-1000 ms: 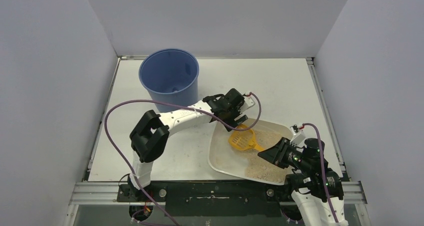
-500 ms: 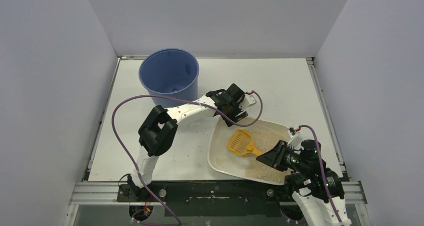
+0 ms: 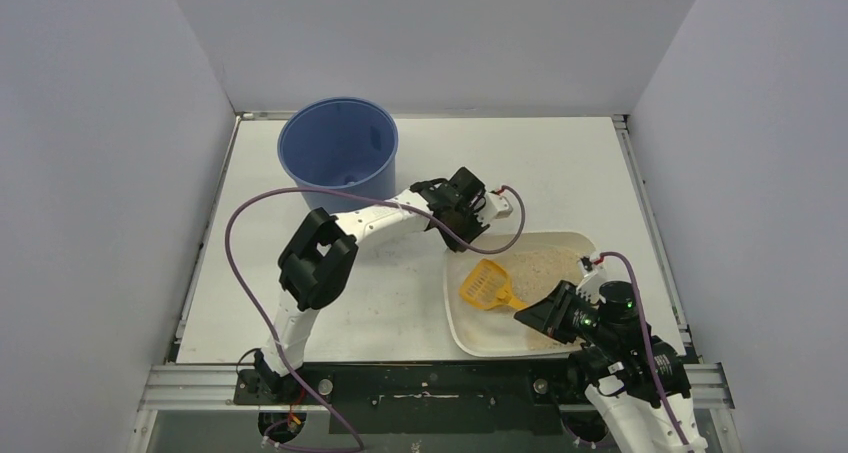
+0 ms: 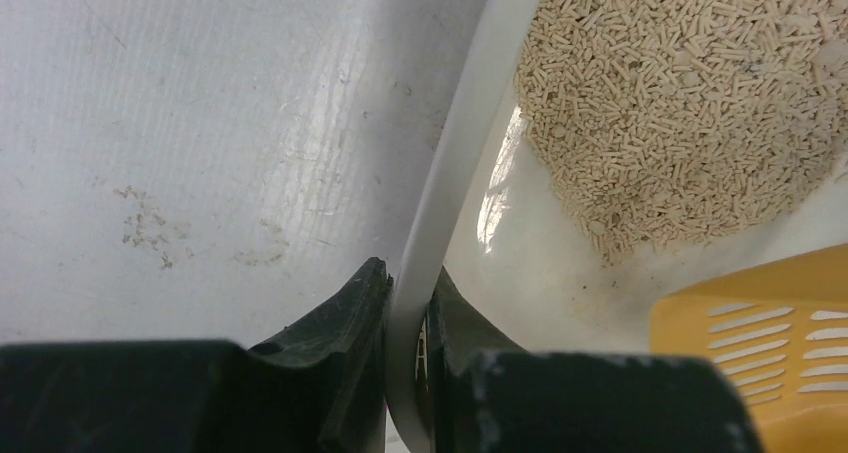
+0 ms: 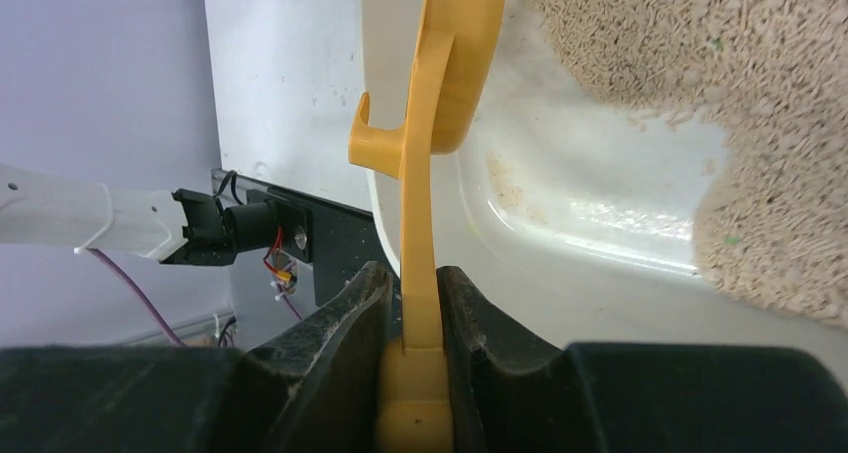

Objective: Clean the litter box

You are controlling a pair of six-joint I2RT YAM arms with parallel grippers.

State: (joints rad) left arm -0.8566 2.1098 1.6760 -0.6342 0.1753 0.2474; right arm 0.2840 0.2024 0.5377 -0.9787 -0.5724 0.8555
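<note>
The litter box (image 3: 476,325) is a shallow white tray at the right front of the table, with tan granules (image 3: 545,265) heaped toward its far right side. My left gripper (image 3: 468,233) is shut on the box's far left rim (image 4: 460,123); one finger sits outside the wall and the other inside. My right gripper (image 3: 528,312) is shut on the handle of the yellow slotted scoop (image 3: 485,283). The scoop's head (image 5: 462,43) hangs over the bare left part of the tray (image 5: 600,233), beside the granules (image 5: 770,203).
A tall blue bucket (image 3: 340,153) stands at the back left of the table, just behind the left arm. The left arm's purple cable (image 3: 232,235) loops over the table's left half. Grey walls close in on three sides.
My left gripper has shut on the litter box rim. The box has swung from a skewed angle to lie square with the table and shifted right. The scoop stays in my right gripper.
</note>
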